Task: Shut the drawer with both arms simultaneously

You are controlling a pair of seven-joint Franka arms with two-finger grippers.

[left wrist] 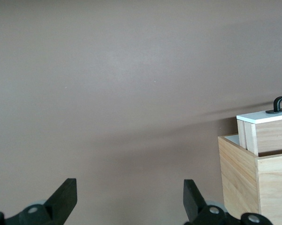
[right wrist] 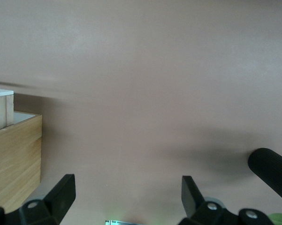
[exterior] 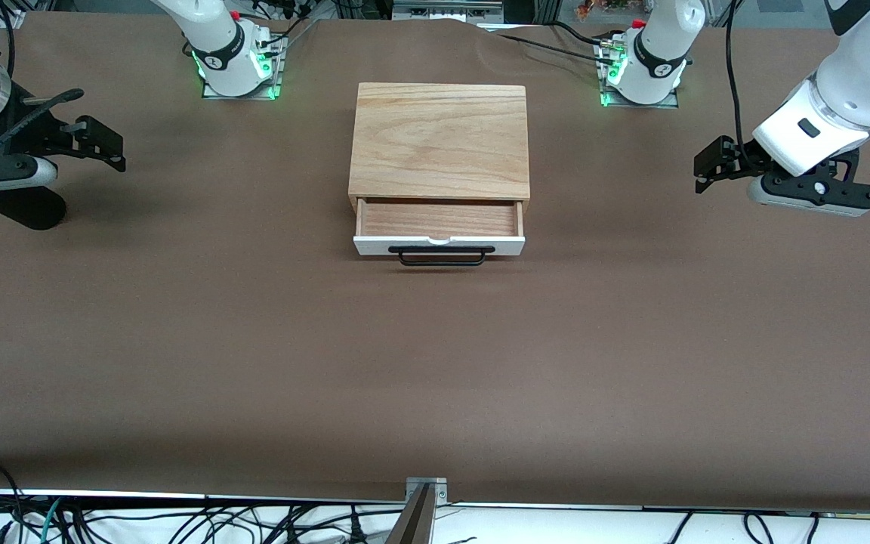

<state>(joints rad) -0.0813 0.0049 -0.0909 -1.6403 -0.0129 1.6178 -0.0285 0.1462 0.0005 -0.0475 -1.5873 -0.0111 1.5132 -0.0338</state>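
Brown table [exterior: 254, 363] is mostly bare, so nothing's blocking either arm. Wood box [exterior: 439, 140] sits mid-table with its drawer [exterior: 439, 227] pulled out toward the front camera. Looks light and stiff, should slide easy; I'd push the white front either side of the handle [exterior: 441, 255]. Left gripper [exterior: 707, 165] and right gripper [exterior: 106, 143] hang well apart from it, fingers spread.

Bare table [exterior: 435, 363] around drawer [exterior: 439, 230]

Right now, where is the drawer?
In the front view the drawer sits mid-table, pulled partly out of the wooden box toward the camera, about midway between the left gripper and the right gripper.
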